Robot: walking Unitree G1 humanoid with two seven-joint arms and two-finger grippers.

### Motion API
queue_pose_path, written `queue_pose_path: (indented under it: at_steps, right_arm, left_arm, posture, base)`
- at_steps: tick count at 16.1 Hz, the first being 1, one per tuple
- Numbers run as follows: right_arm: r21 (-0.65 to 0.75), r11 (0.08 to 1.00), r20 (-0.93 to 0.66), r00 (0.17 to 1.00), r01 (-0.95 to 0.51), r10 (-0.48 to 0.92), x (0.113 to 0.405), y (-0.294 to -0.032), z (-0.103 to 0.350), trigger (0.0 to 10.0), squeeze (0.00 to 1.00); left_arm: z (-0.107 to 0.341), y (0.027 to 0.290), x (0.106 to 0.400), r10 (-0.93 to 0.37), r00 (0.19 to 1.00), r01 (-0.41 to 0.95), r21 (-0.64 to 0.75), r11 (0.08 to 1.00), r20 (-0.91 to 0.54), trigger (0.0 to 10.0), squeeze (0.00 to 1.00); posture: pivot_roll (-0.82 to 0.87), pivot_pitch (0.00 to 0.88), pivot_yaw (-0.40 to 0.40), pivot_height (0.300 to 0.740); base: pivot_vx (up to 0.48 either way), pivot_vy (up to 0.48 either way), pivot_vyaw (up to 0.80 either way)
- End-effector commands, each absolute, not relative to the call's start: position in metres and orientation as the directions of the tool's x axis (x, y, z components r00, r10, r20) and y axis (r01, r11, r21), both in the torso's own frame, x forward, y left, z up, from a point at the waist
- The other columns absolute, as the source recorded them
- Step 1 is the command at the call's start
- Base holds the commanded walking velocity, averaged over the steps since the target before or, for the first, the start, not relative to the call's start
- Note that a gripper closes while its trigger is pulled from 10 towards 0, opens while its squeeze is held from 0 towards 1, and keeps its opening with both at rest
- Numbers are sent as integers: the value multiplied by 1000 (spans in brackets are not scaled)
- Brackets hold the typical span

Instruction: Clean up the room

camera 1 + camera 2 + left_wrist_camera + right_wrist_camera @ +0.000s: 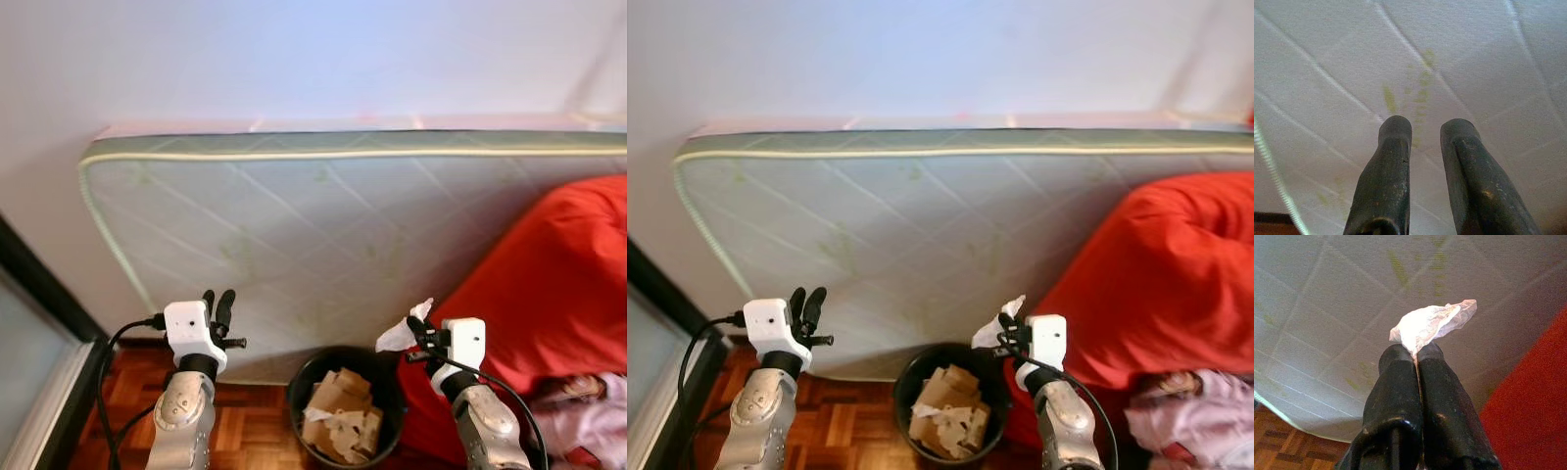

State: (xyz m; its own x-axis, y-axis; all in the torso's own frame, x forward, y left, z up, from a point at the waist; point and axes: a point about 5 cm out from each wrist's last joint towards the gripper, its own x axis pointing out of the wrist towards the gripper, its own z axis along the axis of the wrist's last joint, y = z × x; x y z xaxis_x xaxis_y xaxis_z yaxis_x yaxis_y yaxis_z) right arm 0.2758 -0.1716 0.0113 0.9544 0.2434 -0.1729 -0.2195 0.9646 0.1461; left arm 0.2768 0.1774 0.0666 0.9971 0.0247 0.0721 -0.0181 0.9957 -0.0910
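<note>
Holding: right gripper (1417, 352) has its fingers pressed together on a crumpled white tissue (1432, 323), which sticks out past the fingertips.
Tissue place: raised in the air above the right rim of the bin (392, 364), in front of the mattress (323, 225).
Bin: round, black, standing on the floor between the two arms; it holds torn brown cardboard scraps (335, 413).
Left gripper (1425, 129): raised to the left of the bin, fingers a little apart with nothing between them, pointing at the mattress.
Mattress: pale, diamond-quilted, with faint green marks and a light piped edge; it stands on its long side against the wall (294, 59), its lower edge just behind the bin.
Red cover (549, 284): a large red fabric mass to the right, lying over the mattress's right end and reaching down beside the bin.
Pink cloth (1195, 416): bunched at the lower right, below the red cover.
Floor (250, 421): reddish-brown wood parquet.
Left edge: a dark frame (44, 294) runs down to the floor beside the wall.
Cable (118, 343): black, looping from the left wrist.
Writing: none that can be read.
</note>
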Motion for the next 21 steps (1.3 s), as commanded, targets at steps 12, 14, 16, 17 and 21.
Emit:
queue_pose_path:
  at_steps: [12,14,16,17,21]
  right_arm:
    - [156,961,-172,951,-230,256,277,-168,11,10000,0]
    - [151,962,-161,954,-228,251,277,-168,13,10000,0]
    - [151,962,-158,955,-229,252,278,-168,13,10000,0]
    - [149,962,-157,955,-228,251,278,-168,14,10000,0]
    - [152,962,-153,956,-227,250,280,-168,15,10000,0]
  left_arm:
    - [68,181,277,49,997,-41,-111,993,65,10000,0]
    - [69,181,277,50,996,-43,-107,993,70,10000,0]
    - [69,181,277,51,996,-43,-107,993,71,10000,0]
    - [70,181,277,49,996,-41,-102,994,76,10000,0]
    - [71,181,277,32,996,-25,-84,996,82,10000,0]
  posture:
    - [-14,0,50,740]
    - [-12,0,50,740]
    - [-10,0,49,740]
    - [-9,0,50,740]
    - [-9,0,51,740]
  base:
    - [0,228,-253]
    - [0,129,-375]
    - [0,0,0]
    - [0,0,0]
    - [0,0,0]
